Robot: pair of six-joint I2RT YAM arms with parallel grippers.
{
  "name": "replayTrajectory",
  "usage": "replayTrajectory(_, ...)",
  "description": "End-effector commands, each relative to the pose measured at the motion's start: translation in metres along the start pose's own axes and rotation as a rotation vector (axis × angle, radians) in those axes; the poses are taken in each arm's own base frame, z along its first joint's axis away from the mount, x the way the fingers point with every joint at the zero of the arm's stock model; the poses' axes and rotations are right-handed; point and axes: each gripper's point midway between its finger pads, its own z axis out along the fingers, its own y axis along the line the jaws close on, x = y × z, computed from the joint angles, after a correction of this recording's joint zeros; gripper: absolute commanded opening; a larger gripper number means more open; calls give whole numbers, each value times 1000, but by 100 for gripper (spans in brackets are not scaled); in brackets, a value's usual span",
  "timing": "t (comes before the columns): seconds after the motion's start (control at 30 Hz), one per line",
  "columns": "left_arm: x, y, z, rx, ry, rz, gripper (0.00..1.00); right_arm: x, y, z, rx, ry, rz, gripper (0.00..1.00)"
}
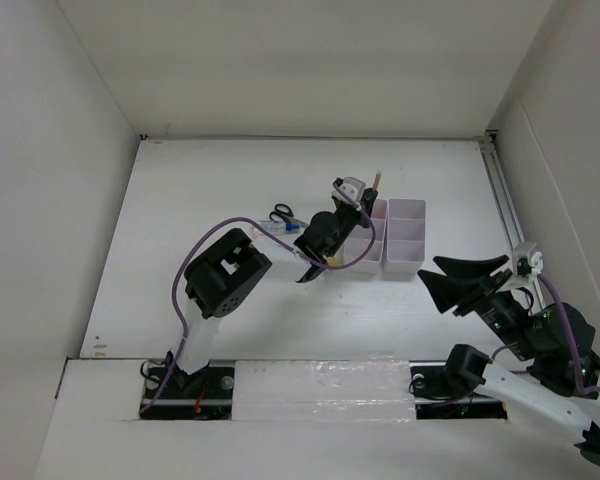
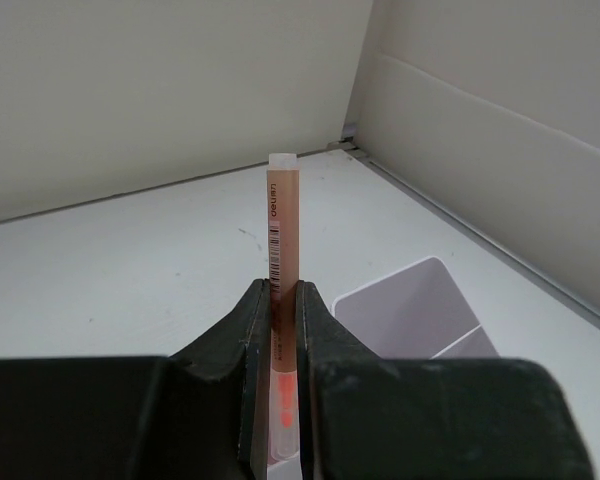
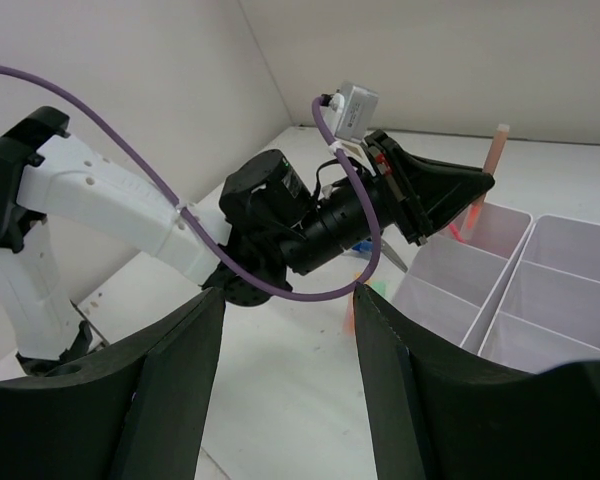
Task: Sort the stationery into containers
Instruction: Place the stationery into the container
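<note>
My left gripper [image 1: 365,207] is shut on a thin orange pen [image 1: 377,181] and holds it upright over the far-left part of the white organiser [image 1: 405,237]. In the left wrist view the pen [image 2: 283,225] stands between the closed fingers [image 2: 283,325], with an organiser compartment [image 2: 410,310] to the right below. My right gripper [image 1: 430,271] is open and empty, just right of the organiser's near end. Its wrist view shows the pen [image 3: 493,160] above the organiser [image 3: 540,290].
Black-handled scissors [image 1: 283,214] and a white blue-capped tube [image 1: 273,229] lie left of the organiser, under the left arm. An orange highlighter [image 3: 349,312] and a green item [image 3: 380,287] lie by the organiser's near-left side. White walls enclose the table.
</note>
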Motion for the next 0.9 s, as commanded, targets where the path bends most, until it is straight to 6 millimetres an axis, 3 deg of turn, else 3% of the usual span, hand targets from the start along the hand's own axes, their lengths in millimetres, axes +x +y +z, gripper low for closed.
replayTrajectory(0.0,-89,-16,8,53,-305,-47,0,-16,4,-6,-19,-32,19,60)
replayTrajectory(0.87,-79,-17,6,77,-352,0,0,-16,7,-4,-26,-21,16,60)
